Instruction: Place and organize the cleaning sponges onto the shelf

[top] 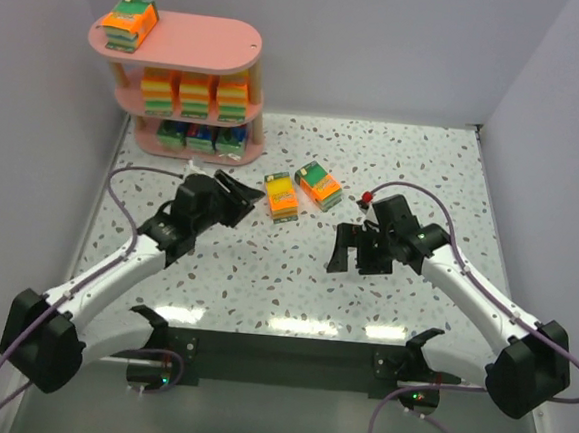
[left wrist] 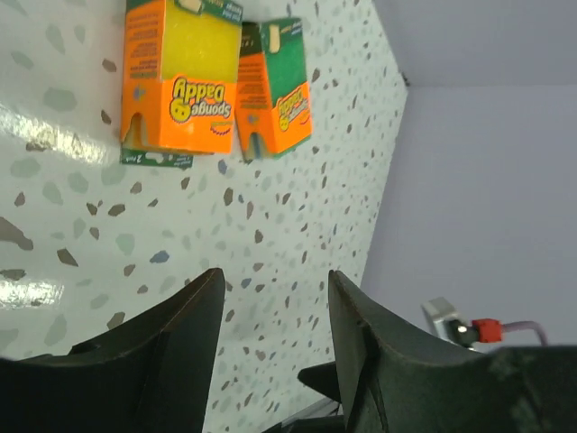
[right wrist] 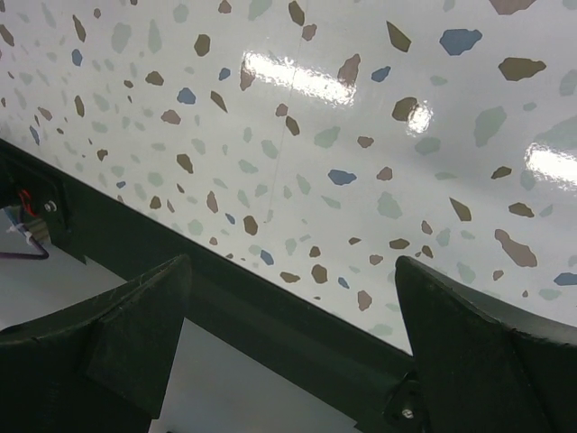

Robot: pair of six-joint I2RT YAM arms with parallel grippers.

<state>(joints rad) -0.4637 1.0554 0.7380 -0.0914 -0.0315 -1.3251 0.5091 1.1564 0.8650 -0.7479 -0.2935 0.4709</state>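
2 cleaning sponges (top: 282,197) lie side by side on the bench (top: 294,287), apart from the shelf (top: 211,40). Left claw (top: 235,190) is part-open and empty, right claw (top: 359,250) wide, empty. Best: widen left, straddle the nearer pack squarely.

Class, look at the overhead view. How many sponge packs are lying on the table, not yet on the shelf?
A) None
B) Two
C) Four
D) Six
B: only two lie on the table, one orange pack and a second pack beside it, in front of the shelf; the rest sit on its boards.
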